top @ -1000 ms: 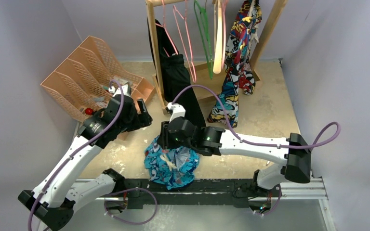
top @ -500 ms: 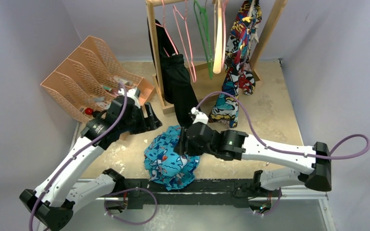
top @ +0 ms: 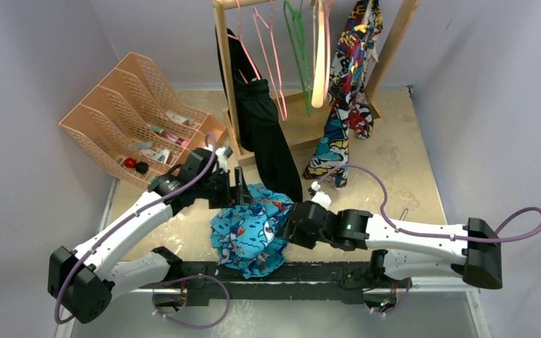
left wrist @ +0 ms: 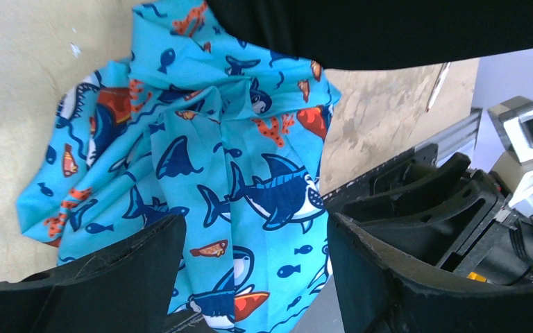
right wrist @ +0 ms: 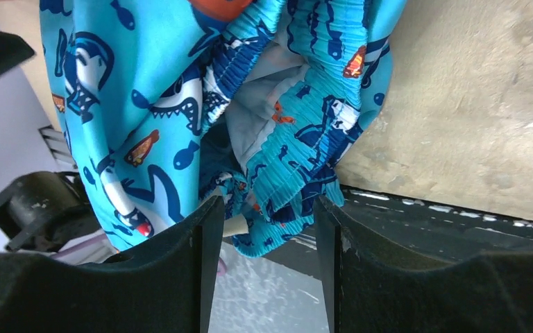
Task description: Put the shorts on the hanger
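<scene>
**Overhead view.** The bright turquoise-blue shark-print fabric shorts (top: 248, 232) lie crumpled in a heap on the beige table (top: 394, 162). They sit at its near edge, with their nearest folds over the black base rail (top: 324, 271). I see my left gripper (top: 243, 189) at the heap's far-left side and my right gripper (top: 290, 227) at its right side. The thin pink triangular hanger (top: 279, 95) hangs on the wooden clothes rack (top: 224, 77) at the back of the table, well apart from the shorts. On the same rack hang:
- a plain black garment (top: 264, 134), whose lower end reaches the heap's far edge
- a thin green hanger (top: 301, 70)
- a thick cream-coloured hanger (top: 318, 70)
- a multicolour comic-print garment (top: 345, 91)

A peach-coloured slotted plastic file organiser (top: 113, 105) stands at the far left.

**Left wrist view.** The left gripper (left wrist: 253, 229) stands wide open and holds nothing. The shorts (left wrist: 201, 159) are spread beneath and beyond its fingers (left wrist: 132, 270). The black garment (left wrist: 388, 35) covers the shorts' far edge.

**Right wrist view.** The right gripper (right wrist: 264, 208) stands partly open, with a plain gap between its fingers (right wrist: 159, 270). The gathered waistband of the shorts (right wrist: 298, 146) lies just past the tips, unclamped. Whether a pad touches the cloth I cannot tell.
</scene>
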`<state>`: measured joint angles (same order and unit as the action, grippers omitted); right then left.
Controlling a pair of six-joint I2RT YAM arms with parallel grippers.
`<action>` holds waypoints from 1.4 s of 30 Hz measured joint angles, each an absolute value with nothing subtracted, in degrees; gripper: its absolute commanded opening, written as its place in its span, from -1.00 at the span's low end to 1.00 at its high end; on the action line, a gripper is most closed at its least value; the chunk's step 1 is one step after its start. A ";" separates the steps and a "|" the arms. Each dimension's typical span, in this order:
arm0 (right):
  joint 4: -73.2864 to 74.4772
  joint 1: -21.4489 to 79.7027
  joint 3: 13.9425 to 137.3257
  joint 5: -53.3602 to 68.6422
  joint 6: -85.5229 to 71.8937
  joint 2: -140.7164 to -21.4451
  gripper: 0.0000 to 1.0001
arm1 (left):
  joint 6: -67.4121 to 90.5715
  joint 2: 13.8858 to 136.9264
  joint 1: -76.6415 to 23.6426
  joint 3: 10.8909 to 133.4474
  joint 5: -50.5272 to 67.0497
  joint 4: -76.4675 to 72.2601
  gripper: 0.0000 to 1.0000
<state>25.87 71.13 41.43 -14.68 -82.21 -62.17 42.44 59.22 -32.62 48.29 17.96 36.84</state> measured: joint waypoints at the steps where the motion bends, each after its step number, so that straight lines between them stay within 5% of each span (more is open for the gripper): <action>1: 24.73 71.13 40.53 -14.33 -83.48 -62.04 0.06 | 42.48 59.83 -33.21 47.66 18.13 36.21 0.52; 9: 13.96 71.13 30.11 -11.88 -88.58 -61.36 0.11 | 46.81 62.54 -37.34 41.30 18.79 27.22 0.36; 15: 9.47 71.13 28.56 -11.20 -90.21 -62.00 0.10 | 47.46 64.84 -38.09 41.15 18.28 26.20 -0.41; 18: 6.87 71.13 28.56 -11.25 -90.91 -62.94 0.07 | 47.72 65.04 -38.09 41.15 17.82 25.58 -1.00; 25: 5.26 71.13 29.30 -12.16 -93.32 -66.32 -0.08 | 47.57 65.43 -38.09 42.50 14.24 28.82 -1.00; 27: 5.21 71.13 29.67 -12.75 -94.13 -66.92 -0.34 | 47.13 65.73 -38.09 44.97 11.60 31.66 -1.00; 30: 5.21 71.13 29.71 -14.06 -95.07 -67.09 -1.00 | 46.26 65.78 -38.09 50.52 6.13 36.32 -1.00; 42: 27.09 71.13 42.76 -29.69 -92.01 -55.51 -1.00 | 45.39 62.83 -33.82 60.42 -13.26 46.59 -1.00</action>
